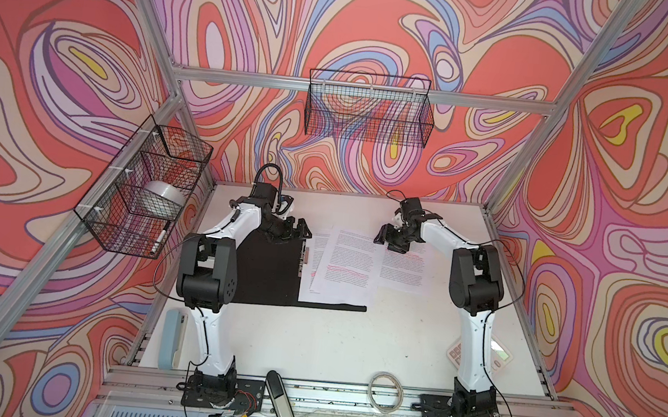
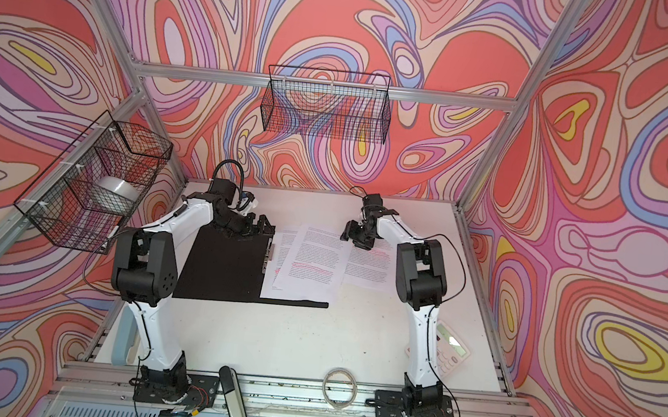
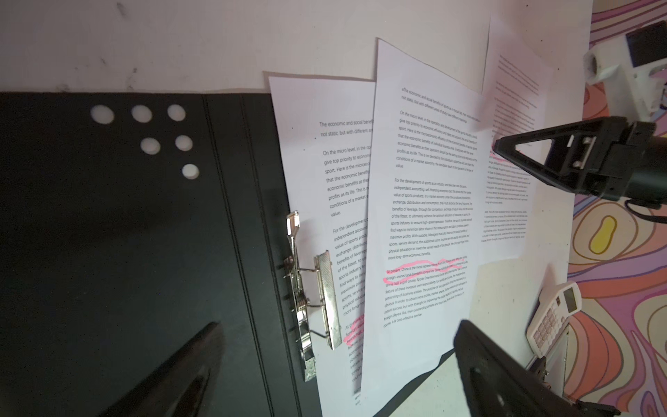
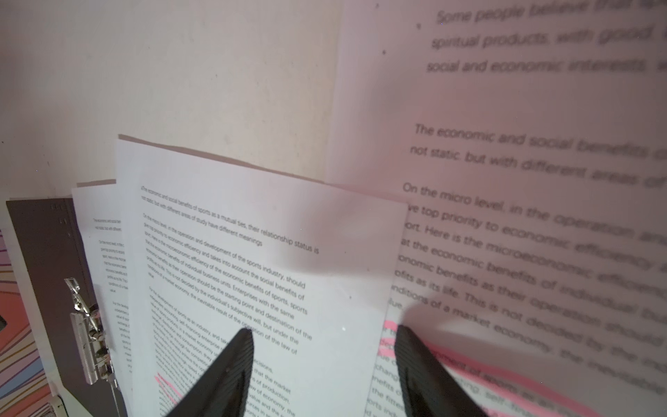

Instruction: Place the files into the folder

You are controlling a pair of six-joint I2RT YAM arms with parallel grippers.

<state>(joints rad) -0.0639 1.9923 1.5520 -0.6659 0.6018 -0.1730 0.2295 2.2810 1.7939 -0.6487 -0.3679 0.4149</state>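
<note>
**A:** The folder (image 1: 268, 270) lies open on the counter (image 1: 311, 341), black inside up. The files (image 1: 343, 273) fan out from its metal clip (image 3: 317, 299) across the right flap. The outermost sheet (image 1: 406, 266) lies off the flap, on the bare counter. Your left gripper (image 1: 298, 231) hovers wide open over the folder's far edge, empty.

**B:** Your right gripper (image 4: 323, 335) stands half open and holds nothing. Its jaws sit astride the edge of the middle sheet (image 4: 252, 252), where that sheet overlaps the outermost one. Likely risk: if you press and drag here, both sheets may travel together, or the thin paper may buckle instead of sliding.

**A:** Second risk: a sheet driven toward the spine could jam against the metal clip and crumple. You cannot tell from here whether the clip clamps the lowest sheet (image 3: 317, 162).

**B:** Keep your left gripper off the clip. A knock there could shift the folder beneath the fan.
</note>
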